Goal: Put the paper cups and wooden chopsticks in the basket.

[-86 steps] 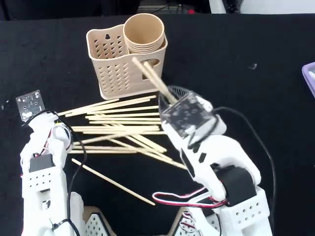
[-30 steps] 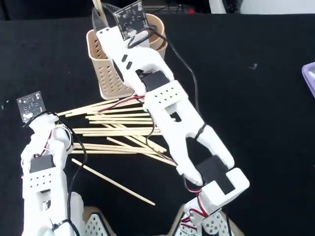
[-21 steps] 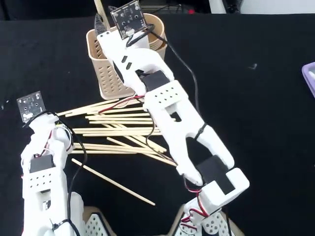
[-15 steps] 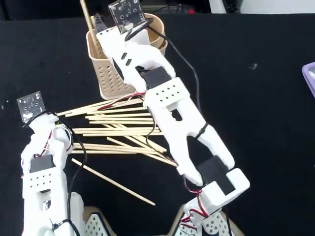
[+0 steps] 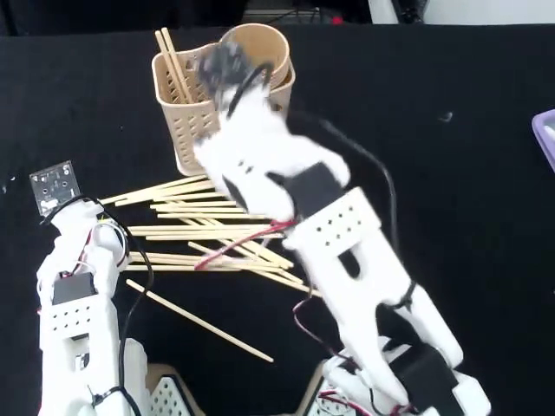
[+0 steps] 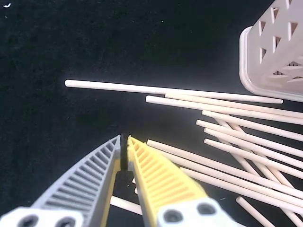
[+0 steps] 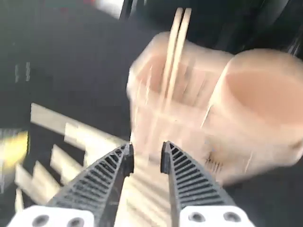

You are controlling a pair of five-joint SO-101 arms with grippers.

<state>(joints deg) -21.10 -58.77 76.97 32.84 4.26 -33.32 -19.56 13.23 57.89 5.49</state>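
A beige slotted basket (image 5: 192, 121) stands at the back of the black table, with a stack of paper cups (image 5: 256, 50) in its right part and two wooden chopsticks (image 5: 170, 66) leaning in its left part. Several more chopsticks (image 5: 208, 227) lie spread in front of it, and one single stick (image 5: 199, 321) lies nearer. My right arm (image 5: 290, 186) stretches toward the basket; its gripper (image 7: 146, 158) is open and holds nothing, with the basket (image 7: 189, 99) and the two upright sticks (image 7: 176, 38) just beyond. My left gripper (image 6: 124, 147) is shut and empty beside the stick ends (image 6: 156, 94).
My left arm (image 5: 78, 286) rests at the near left. A purple object (image 5: 546, 130) sits at the right edge. The black table (image 5: 451, 191) is bare to the right of the arms.
My right gripper brought two chopsticks over the basket and let them go; they now stand inside it. The right arm is pulling back toward the near side. My left arm has stayed still.
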